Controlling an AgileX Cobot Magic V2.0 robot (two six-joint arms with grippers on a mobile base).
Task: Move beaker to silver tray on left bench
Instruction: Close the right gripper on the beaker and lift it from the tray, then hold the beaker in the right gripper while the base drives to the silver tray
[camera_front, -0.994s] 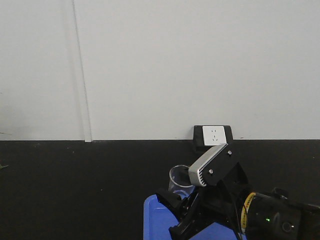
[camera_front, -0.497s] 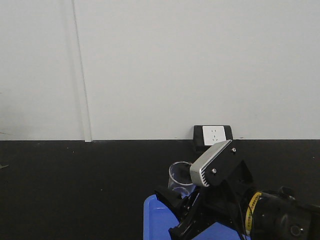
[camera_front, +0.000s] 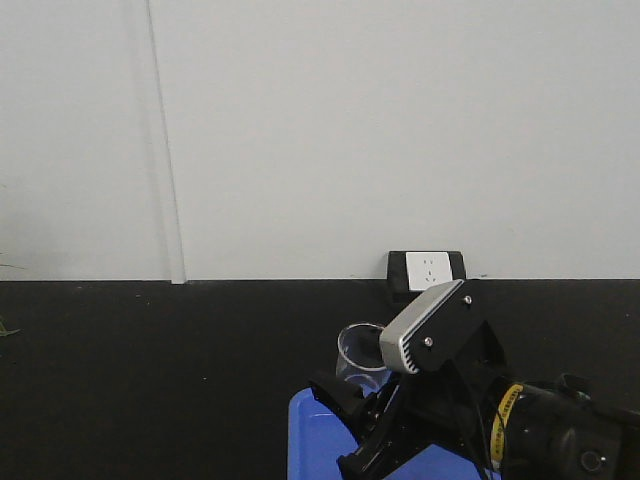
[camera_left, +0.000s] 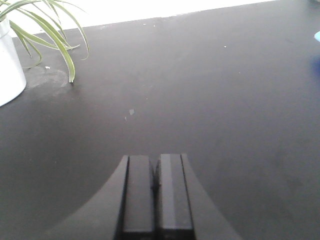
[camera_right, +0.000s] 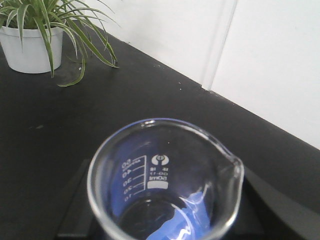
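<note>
Over the blue tray (camera_front: 318, 445), low in front view: beaker (camera_front: 358, 350) upright, rim and spout up, looks empty; can't tell if its base is clear of the tray.
R gripper (camera_front: 360, 388): jaws sit either side of the glass, low on its wall, pinching it as far as the wrist view shows.
L gripper (camera_left: 155, 192): fingers pressed together, nothing between, over bare black worktop (camera_left: 225, 100).
Silver tray: not in any view, so direction to it is unknown.
Nearby: potted plant (camera_right: 30, 42) toward back of worktop, leaves drooping; wall socket (camera_front: 427, 270) behind the arm.
Step (judged): grasp made, carry and set-down yet to do.
Risk, slip: smooth glass + small pad contact; a fast swing cd let it slide or tilt.
Risk, crack: thin wall; too much squeeze.
Risk, snag: a low path past the plant cd catch leaves on the rim.
Risk, tip: landing on the tray's raised rim instead of its floor.
</note>
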